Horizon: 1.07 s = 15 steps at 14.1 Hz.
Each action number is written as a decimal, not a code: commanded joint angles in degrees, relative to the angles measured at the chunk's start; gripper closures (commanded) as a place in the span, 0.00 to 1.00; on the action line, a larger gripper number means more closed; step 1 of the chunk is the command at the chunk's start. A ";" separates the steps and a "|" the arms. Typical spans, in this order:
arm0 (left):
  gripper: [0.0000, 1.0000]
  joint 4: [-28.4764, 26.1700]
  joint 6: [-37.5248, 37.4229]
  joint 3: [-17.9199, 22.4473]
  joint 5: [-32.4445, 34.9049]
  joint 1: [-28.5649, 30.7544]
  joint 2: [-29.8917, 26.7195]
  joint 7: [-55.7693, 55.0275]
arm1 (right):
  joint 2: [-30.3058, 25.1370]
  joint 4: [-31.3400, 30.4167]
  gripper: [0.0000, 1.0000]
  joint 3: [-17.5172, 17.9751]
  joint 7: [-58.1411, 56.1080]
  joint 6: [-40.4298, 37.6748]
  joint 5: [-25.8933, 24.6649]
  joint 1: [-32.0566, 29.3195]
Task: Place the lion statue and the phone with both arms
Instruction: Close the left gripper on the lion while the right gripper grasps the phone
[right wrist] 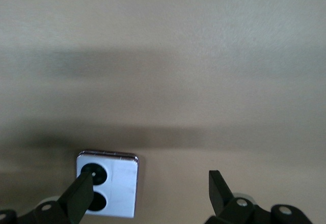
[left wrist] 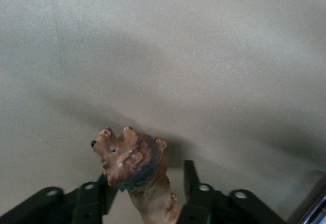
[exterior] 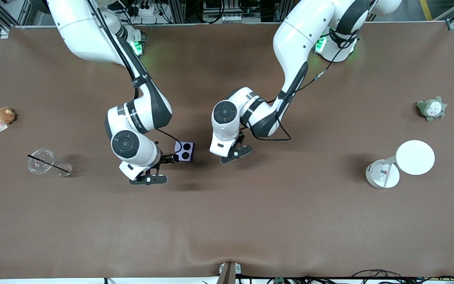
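Note:
The lilac phone (exterior: 184,151) lies flat on the brown table near the middle, its two black camera circles up. My right gripper (exterior: 169,158) is low beside it and open; in the right wrist view (right wrist: 150,180) one fingertip (right wrist: 81,188) overlaps the phone (right wrist: 114,191) and the other stands well clear of it. My left gripper (exterior: 233,150) is just over the table beside the phone, toward the left arm's end. In the left wrist view it (left wrist: 148,175) is closing on the orange-brown lion statue (left wrist: 135,158), whose head sticks out past the fingertips. The front view hides the lion.
A clear cup with a black straw (exterior: 45,161) and a round brown plush (exterior: 5,115) lie toward the right arm's end. A grey-green plush (exterior: 431,108) and a white round lamp-like stand (exterior: 402,161) are toward the left arm's end.

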 commanded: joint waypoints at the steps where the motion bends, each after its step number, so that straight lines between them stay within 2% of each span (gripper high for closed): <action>1: 1.00 1.20 0.44 0.50 0.89 -0.09 0.11 3.68 | -0.76 -3.17 0.00 -0.04 0.35 2.29 6.61 -0.37; 4: 1.00 1.20 0.35 0.58 0.98 2.88 -2.08 9.30 | 0.91 -3.35 0.00 -0.04 0.35 2.81 8.04 0.68; 8: 1.00 1.03 -1.48 0.15 0.71 8.68 -7.09 16.34 | 3.28 -3.53 0.00 -0.22 -0.27 9.57 7.07 5.69; 10: 1.00 1.03 -4.12 0.41 1.06 10.62 -8.93 19.59 | 3.63 -3.61 0.00 -0.31 -0.44 9.85 6.81 5.96; 13: 1.00 0.15 -7.46 -0.03 0.89 15.01 -12.80 27.41 | 3.63 -3.79 0.00 -0.40 -0.36 9.15 3.04 5.34; 15: 1.00 -0.38 -9.57 -0.03 0.89 17.03 -14.47 31.11 | 3.63 -4.40 0.00 -0.40 0.17 9.14 3.03 5.25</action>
